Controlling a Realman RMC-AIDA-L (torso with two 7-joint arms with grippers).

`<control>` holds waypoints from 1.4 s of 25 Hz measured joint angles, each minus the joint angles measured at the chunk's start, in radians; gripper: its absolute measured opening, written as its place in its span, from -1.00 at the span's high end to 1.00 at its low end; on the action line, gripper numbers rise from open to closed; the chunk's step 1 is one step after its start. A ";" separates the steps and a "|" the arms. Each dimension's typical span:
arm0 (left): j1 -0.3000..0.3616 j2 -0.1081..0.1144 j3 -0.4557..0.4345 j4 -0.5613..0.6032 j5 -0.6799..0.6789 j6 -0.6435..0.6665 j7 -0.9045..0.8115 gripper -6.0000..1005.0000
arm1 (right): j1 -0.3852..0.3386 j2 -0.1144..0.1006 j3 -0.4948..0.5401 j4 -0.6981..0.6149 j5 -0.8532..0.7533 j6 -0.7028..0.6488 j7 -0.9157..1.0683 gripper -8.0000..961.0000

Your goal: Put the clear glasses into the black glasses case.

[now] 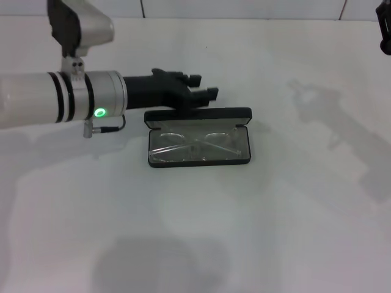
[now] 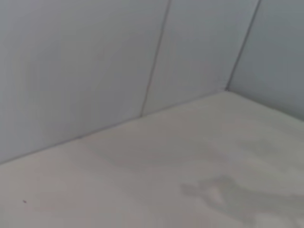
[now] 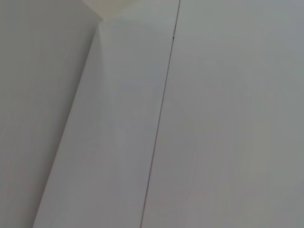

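On the white table (image 1: 256, 232), near its middle, the slim rectangular black glasses case (image 1: 199, 138) lies open, its lid standing up along the far edge. Inside it, on the pale lining, rest the clear glasses (image 1: 195, 145), transparent plastic with their arms folded and crossing over the lens. The left gripper (image 1: 206, 86), black and mounted on a silver-white arm with a green light on its collar, reaches in from the left and hangs just behind the case's raised lid. Its two fingers (image 1: 209, 93) are spread, with nothing between them. I cannot tell whether a finger touches the lid. The right gripper (image 1: 385, 27) shows only as a dark sliver at the far right edge, well apart from the case; I cannot tell how its jaws stand. Both wrist views show only white wall panels and bare tabletop.
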 joint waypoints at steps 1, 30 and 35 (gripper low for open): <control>0.001 0.000 0.017 0.000 0.004 0.000 0.001 -0.04 | 0.000 0.000 0.000 0.000 0.000 0.000 -0.001 0.88; 0.299 0.080 0.065 0.039 -0.437 0.672 0.502 -0.13 | 0.166 -0.113 -0.017 -0.176 -0.680 -0.015 0.615 0.78; 0.327 0.089 0.065 0.033 -0.338 0.676 0.552 -0.33 | 0.187 -0.070 -0.008 -0.159 -0.865 -0.068 0.617 0.58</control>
